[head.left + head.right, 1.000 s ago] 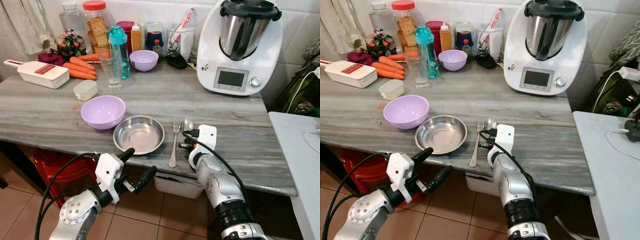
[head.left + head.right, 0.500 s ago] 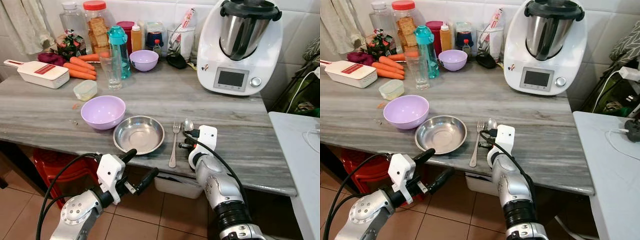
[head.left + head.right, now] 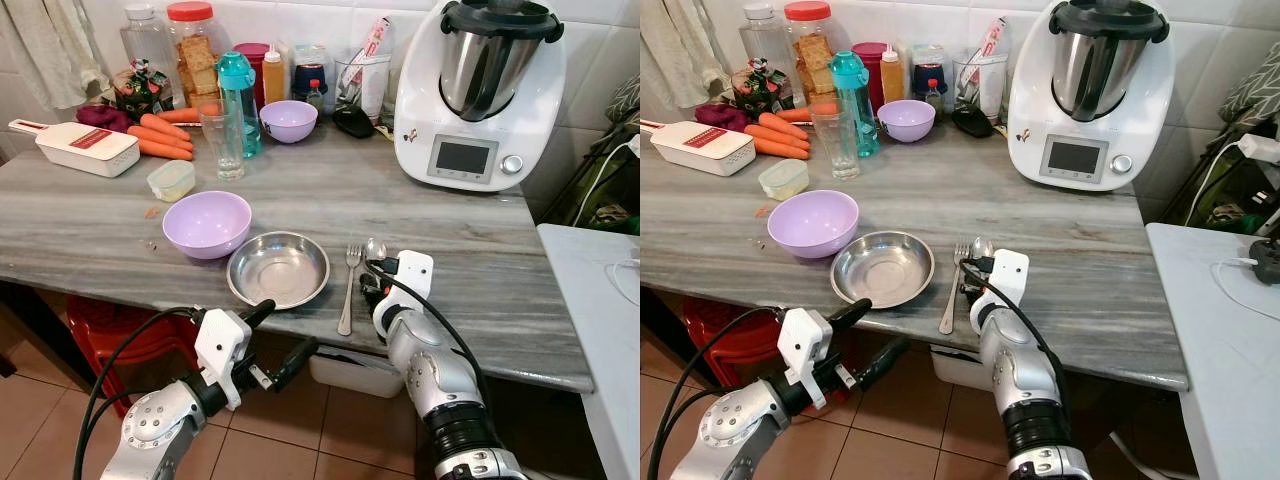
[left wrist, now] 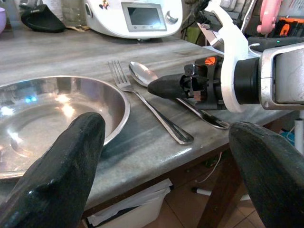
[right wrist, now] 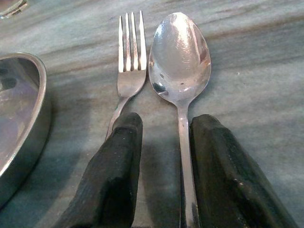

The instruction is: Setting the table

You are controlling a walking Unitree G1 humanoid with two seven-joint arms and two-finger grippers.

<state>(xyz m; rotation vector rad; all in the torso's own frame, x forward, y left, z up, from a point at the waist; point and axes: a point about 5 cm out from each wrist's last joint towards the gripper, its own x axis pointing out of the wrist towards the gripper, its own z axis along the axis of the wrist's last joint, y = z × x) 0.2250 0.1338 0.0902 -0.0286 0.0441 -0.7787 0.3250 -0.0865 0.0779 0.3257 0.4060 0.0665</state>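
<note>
The right gripper (image 5: 161, 166) is working low over the grey marbled stone desk (image 3: 500, 270), its jaws parted only a little, with the handle of the polished steel spoon (image 5: 180, 71) lying in the narrow gap between them. Whether the pads are actually touching the handle is unclear. The spoon's bowl is pointing out ahead of the jaws, and the steel four-tined fork (image 5: 128, 61) is lying just beside it, its handle passing outside one jaw. To the left of the fork, the shallow round steel plate (image 3: 278, 268) is sitting on the desk, with the lilac plastic bowl (image 3: 206, 223) next to it.

The spoon seems to be getting its final placing beside the fork. Doing this well probably means keeping the spoon parallel to the fork, then opening the jaws and drawing straight back along the handle without nudging either piece.

The left gripper (image 3: 280, 335) is hanging with jaws wide open at the desk edge, holding nothing.
</note>
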